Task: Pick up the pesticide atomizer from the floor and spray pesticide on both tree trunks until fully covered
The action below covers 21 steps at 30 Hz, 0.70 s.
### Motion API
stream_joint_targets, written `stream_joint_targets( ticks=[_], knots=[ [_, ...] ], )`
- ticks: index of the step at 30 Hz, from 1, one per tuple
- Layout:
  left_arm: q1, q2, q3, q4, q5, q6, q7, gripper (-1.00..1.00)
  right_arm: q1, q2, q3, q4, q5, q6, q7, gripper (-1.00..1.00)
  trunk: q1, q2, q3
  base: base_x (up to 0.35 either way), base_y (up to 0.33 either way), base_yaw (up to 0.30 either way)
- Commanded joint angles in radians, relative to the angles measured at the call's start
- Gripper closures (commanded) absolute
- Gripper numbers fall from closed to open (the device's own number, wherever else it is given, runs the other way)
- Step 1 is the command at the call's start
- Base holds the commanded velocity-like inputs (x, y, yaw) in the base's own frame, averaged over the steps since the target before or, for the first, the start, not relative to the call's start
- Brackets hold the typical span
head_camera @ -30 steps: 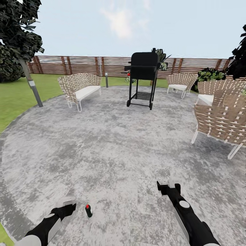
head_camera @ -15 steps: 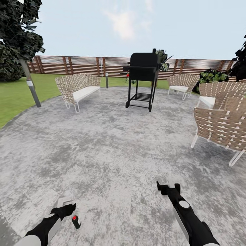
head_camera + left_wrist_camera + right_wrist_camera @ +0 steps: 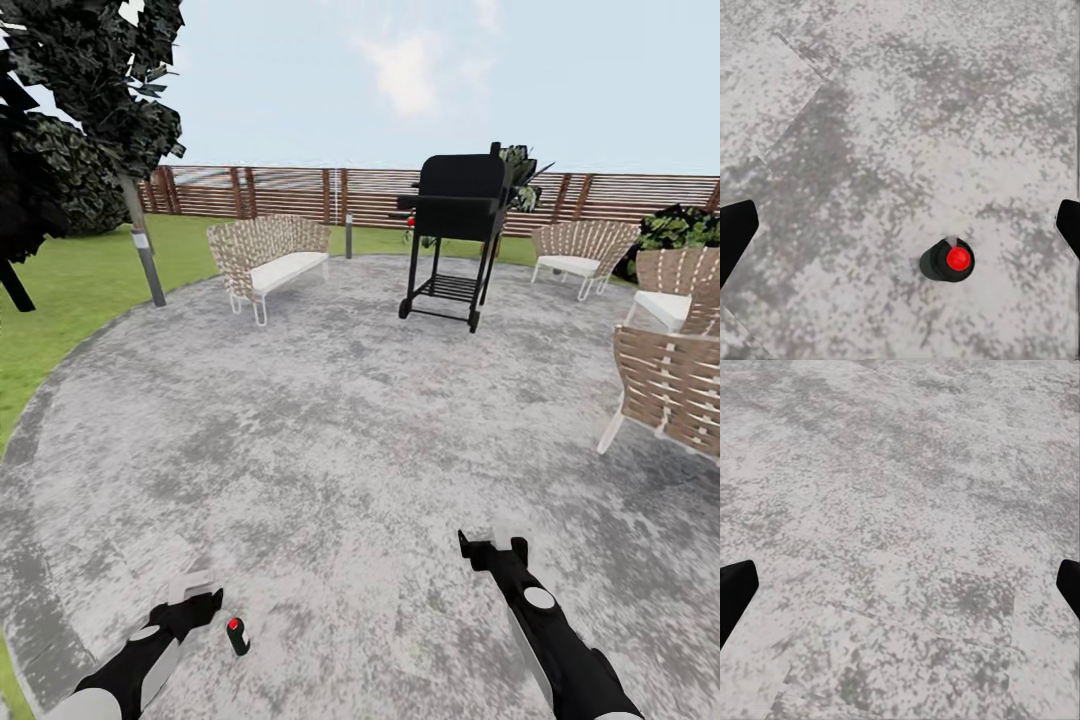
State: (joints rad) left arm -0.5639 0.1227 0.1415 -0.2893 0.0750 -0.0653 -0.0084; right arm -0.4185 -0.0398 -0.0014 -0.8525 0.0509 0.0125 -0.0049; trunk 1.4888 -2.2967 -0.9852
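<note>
The pesticide atomizer [image 3: 237,635], a tiny dark bottle with a red top, stands upright on the speckled grey concrete floor [image 3: 330,430]. My left gripper [image 3: 199,596] hovers just left of it and is open. In the left wrist view the atomizer [image 3: 949,260] sits below and between the spread fingertips [image 3: 732,234], off centre toward one side. My right gripper [image 3: 493,548] is open over bare paving, and its dark fingertips [image 3: 733,589] stand wide apart. One tree with a bare trunk [image 3: 145,250] and a dark crown [image 3: 100,80] rises at the paving's far left edge.
A black grill [image 3: 455,235] stands at the back centre. A woven bench [image 3: 265,260] is to its left, with woven chairs [image 3: 675,385] on the right. A grey bollard lamp [image 3: 348,238] and a slatted fence [image 3: 280,192] stand behind. Lawn [image 3: 50,290] borders the left.
The whole view has swung left, so the grill and seats sit further right in the picture. The atomizer now lies closer beside the left gripper. Both arms keep their pose.
</note>
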Motion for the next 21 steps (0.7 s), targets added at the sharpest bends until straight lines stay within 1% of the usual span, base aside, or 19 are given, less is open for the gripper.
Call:
stream_joint_targets(
  ticks=[1,10,14,21],
  knots=[
    [-0.001,0.0,0.0,0.001,0.008,-0.003,0.0,-1.0,0.0,0.0,0.0,0.0,0.005,0.001,-0.001,-1.0,0.0,0.0,-0.001,0.132,-0.169,0.034],
    [-0.001,-0.004,-0.001,0.001,0.008,-0.005,0.005,-1.0,0.0,0.0,0.0,-0.002,0.005,0.001,-0.001,-1.0,0.0,0.0,-0.001,0.014,-0.017,0.006],
    [-0.001,-0.005,0.0,0.001,0.008,-0.005,0.005,-1.0,0.0,0.0,-0.001,-0.002,0.004,0.001,0.0,-1.0,0.0,0.0,-0.001,0.0,0.0,0.125],
    [-0.001,-0.007,-0.006,0.001,0.008,-0.005,0.005,-1.0,0.0,0.0,0.0,-0.003,0.004,0.001,0.0,-1.0,0.0,0.0,-0.001,0.0,0.0,0.01]
  ],
)
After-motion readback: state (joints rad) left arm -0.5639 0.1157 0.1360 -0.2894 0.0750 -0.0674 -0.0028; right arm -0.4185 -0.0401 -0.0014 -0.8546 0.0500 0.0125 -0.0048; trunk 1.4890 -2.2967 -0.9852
